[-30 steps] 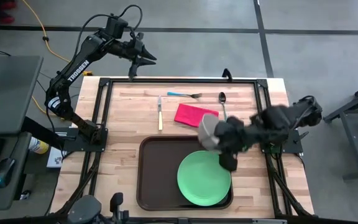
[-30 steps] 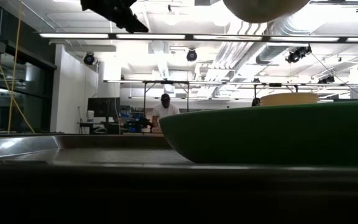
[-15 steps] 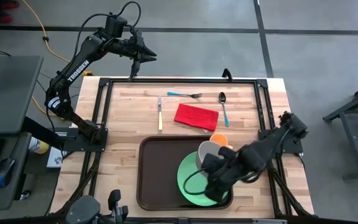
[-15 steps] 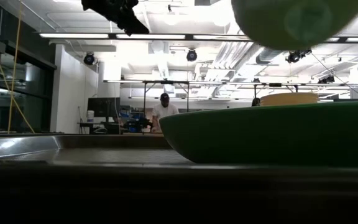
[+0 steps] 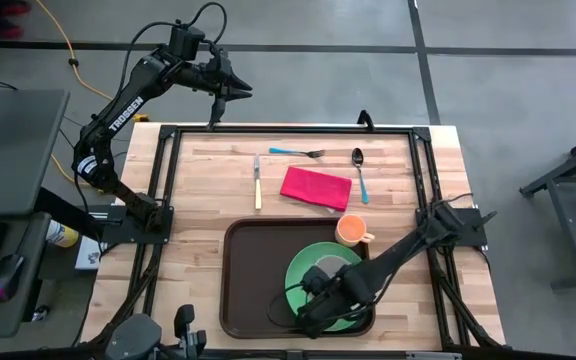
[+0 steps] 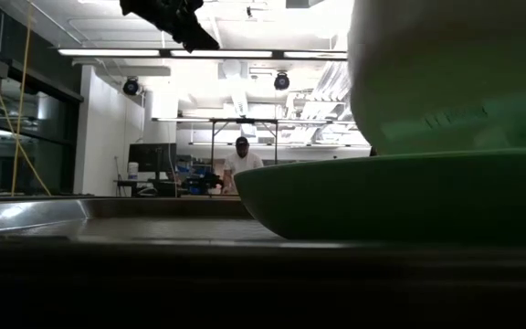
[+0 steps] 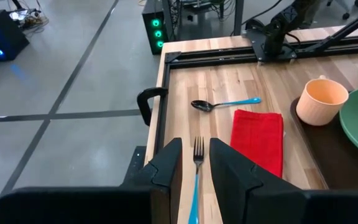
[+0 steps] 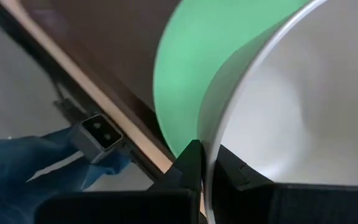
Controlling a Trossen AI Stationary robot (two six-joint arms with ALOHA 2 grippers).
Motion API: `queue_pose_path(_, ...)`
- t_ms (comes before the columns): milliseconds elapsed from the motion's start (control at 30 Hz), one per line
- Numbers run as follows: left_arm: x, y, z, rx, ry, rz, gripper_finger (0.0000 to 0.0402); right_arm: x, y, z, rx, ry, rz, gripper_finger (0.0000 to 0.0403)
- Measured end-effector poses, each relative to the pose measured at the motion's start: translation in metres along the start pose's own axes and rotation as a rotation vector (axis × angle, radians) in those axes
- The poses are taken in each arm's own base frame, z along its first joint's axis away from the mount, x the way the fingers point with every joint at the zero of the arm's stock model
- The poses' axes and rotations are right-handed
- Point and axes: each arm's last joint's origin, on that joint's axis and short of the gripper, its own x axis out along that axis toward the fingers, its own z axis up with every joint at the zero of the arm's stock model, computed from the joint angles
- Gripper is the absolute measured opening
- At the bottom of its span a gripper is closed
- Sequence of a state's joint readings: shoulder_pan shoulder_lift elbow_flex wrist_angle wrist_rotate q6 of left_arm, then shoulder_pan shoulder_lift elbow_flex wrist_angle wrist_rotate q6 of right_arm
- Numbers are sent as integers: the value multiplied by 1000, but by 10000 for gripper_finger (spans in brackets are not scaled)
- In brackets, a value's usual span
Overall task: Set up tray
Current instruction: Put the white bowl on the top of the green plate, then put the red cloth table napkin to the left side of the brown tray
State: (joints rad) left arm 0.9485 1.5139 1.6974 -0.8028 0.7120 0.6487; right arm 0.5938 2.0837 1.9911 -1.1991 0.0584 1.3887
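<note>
The dark brown tray (image 5: 253,270) lies near the table's front edge with a round green plate (image 5: 310,258) in its right half. My right gripper (image 5: 313,290) is over the plate, shut on a pale bowl (image 6: 446,73). The bowl's underside dips behind the plate's rim (image 6: 382,183); whether it rests on the plate I cannot tell. An orange cup (image 5: 352,231) stands at the tray's far right corner. My left gripper (image 5: 233,92) hovers open beyond the table's far left edge, holding nothing. My right gripper has the bowl's rim (image 8: 211,140) pinched between its two fingers (image 8: 190,160), one inside the bowl and one outside. It comes steeply from above. The bowl hangs upright, low over the green plate (image 8: 191,68).
On the wood beyond the tray lie a knife (image 5: 258,183), a blue-handled fork (image 5: 298,152), a red napkin (image 5: 316,187) and a blue-handled spoon (image 5: 359,172). A black frame (image 5: 168,180) rims the table. A person (image 6: 242,157) stands far back in the room.
My right gripper has carried the bowl down and toward the table's near edge, from above the tray's far right corner to low over the green plate, rolling its wrist on the way. The orange cup it covered now shows.
</note>
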Motion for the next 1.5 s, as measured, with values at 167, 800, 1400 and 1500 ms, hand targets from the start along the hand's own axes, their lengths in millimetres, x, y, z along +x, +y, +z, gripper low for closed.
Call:
queue_pose_path(167, 0, 0, 0, 2, 0, 0, 111, 20, 1, 0, 76, 51, -37, 0)
queue_pose_path(800, 0, 0, 0, 23, 0, 0, 111, 61, -4, -4, 107, 181, 13, 7)
queue_pose_path(1400, 0, -1, -1, 16, 8, -8, 111, 40, -3, -3, -17, 155, 86, 180)
queue_pose_path(1500, 0, -1, -1, 13, 8, -9, 111, 9, -5, 0, -28, 76, 145, 189)
